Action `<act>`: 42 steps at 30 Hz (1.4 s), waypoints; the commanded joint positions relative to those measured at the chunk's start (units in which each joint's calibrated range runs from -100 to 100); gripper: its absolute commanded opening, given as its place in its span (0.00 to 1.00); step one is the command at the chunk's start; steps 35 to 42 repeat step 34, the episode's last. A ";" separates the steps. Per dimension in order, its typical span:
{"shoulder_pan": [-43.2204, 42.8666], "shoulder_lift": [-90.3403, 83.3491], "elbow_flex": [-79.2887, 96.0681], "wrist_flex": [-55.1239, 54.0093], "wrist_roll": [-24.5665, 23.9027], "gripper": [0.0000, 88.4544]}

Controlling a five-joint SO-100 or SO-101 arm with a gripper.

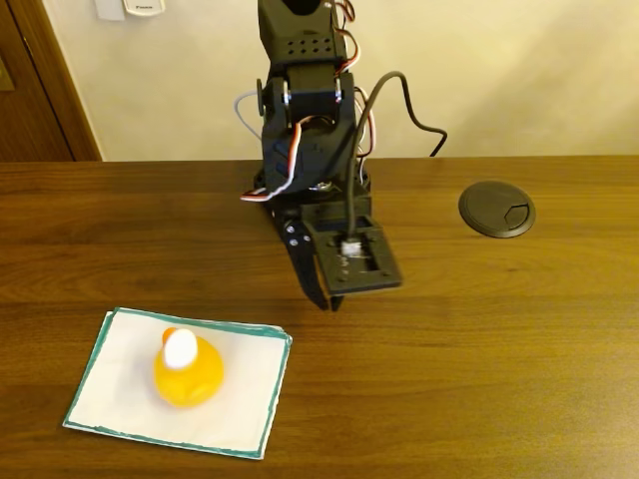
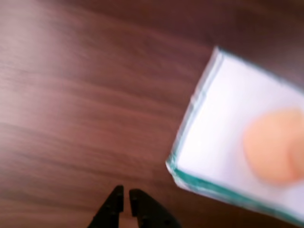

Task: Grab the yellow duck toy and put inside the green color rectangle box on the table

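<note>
On the green color rectangle box [image 1: 120, 399] at near left we found the yellow duck toy [image 1: 187, 370] delivered; our gripper [image 1: 329, 301] hung empty, fingers nearly closed.

Black plastic arm [image 1: 305, 110]; red, white and black cables; pointed black tool [image 1: 327, 299].

In the fixed view the paper sheet [image 1: 120, 399] lies flat at the front left corner of the tabletop [image 1: 479, 339], and the duck [image 1: 187, 370] sits on it, near its middle. The arm's base stands at the middle of the back edge; the pincer [image 1: 327, 301] hangs before it, behind and right of the sheet. A round grommet [image 1: 496, 209] is set into the tabletop near the back right.

In the wrist view the pincer [image 2: 124, 196] is at the bottom edge, with the sheet [image 2: 223, 142] to its right.
</note>
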 commanded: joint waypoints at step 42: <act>5.49 -26.01 19.11 13.25 -3.81 0.01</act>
